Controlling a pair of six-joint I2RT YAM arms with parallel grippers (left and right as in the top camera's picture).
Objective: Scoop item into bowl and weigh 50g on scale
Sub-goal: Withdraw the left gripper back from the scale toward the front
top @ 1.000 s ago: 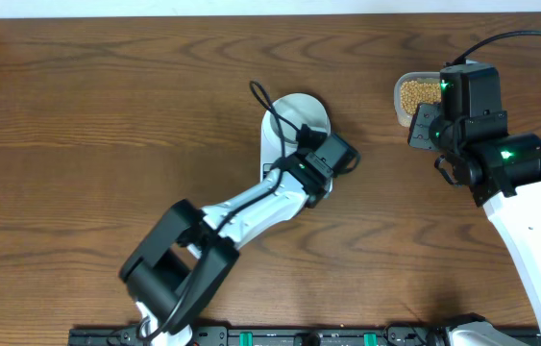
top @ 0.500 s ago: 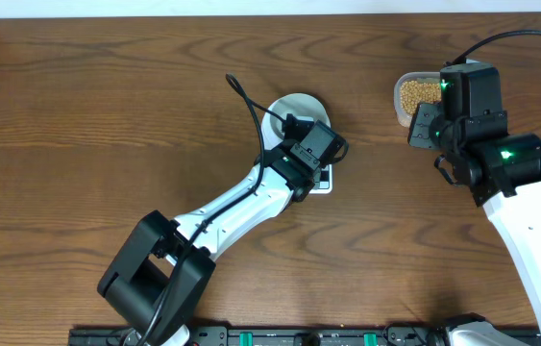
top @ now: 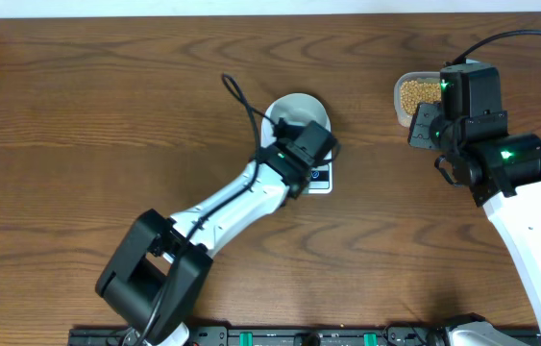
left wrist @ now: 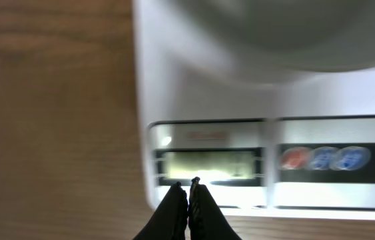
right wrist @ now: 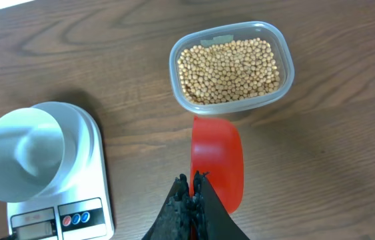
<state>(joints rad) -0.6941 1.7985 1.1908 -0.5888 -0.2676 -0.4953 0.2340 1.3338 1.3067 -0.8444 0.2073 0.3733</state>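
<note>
Taring step, likely: clenched left fingers [left wrist: 172,210] hovered over scale's [left wrist: 200,87] display [left wrist: 207,163], buttons [left wrist: 324,159] at 3 o'clock next; right fingers [right wrist: 175,213] clenched.

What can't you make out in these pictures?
- Scale display: left wrist view blurred, digits unreadable; too small in the right wrist view.
- Scale front: overhead, the left arm covers most of it.
- Red scoop handle: right wrist view, hidden behind the shut right gripper, so grip uncertain.
- Tub: overhead, partly under the right arm.
</note>
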